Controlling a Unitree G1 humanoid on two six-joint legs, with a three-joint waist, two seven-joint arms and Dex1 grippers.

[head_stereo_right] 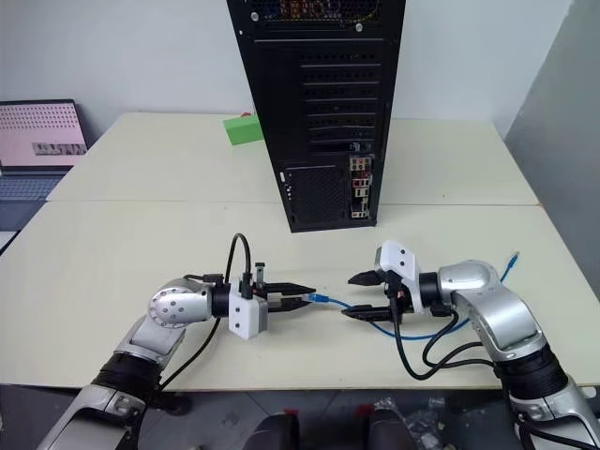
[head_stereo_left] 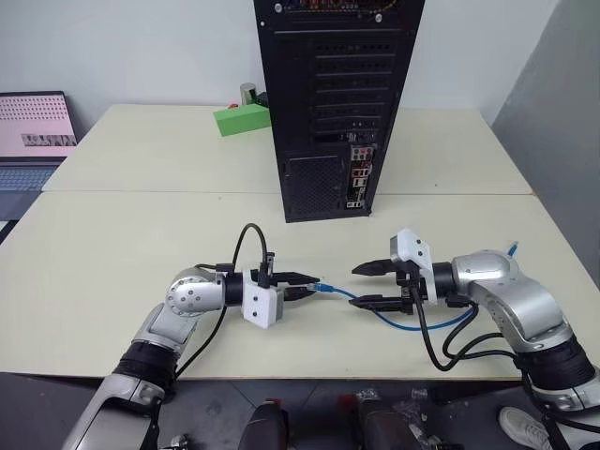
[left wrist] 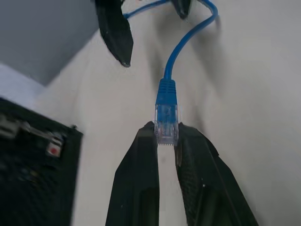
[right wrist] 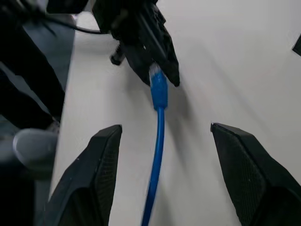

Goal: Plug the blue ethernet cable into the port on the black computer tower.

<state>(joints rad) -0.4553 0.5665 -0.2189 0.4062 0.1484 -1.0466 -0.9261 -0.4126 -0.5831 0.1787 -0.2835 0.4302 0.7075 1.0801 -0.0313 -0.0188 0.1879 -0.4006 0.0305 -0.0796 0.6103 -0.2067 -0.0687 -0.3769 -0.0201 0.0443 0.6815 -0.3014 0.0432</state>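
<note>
The black computer tower (head_stereo_left: 337,103) stands upright at the middle back of the table, its rear face toward me. Low on that face runs a narrow strip of coloured connectors (head_stereo_left: 359,180); I cannot pick out the port within it. In front of the tower, my left gripper (head_stereo_left: 314,284) points right and is shut on the clear plug (left wrist: 167,125) of the blue ethernet cable (head_stereo_left: 337,292). The cord runs right between the fingers of my right gripper (head_stereo_left: 354,286), which is open and faces the left one. It then loops under the right arm to its other end (head_stereo_left: 513,248).
A green block (head_stereo_left: 242,119) and a grey cylinder (head_stereo_left: 247,92) sit left of the tower. An open laptop (head_stereo_left: 36,131) stands on a lower surface at the far left. Black robot cables (head_stereo_left: 450,342) hang near the table's front edge. A grey panel (head_stereo_left: 562,122) borders the right side.
</note>
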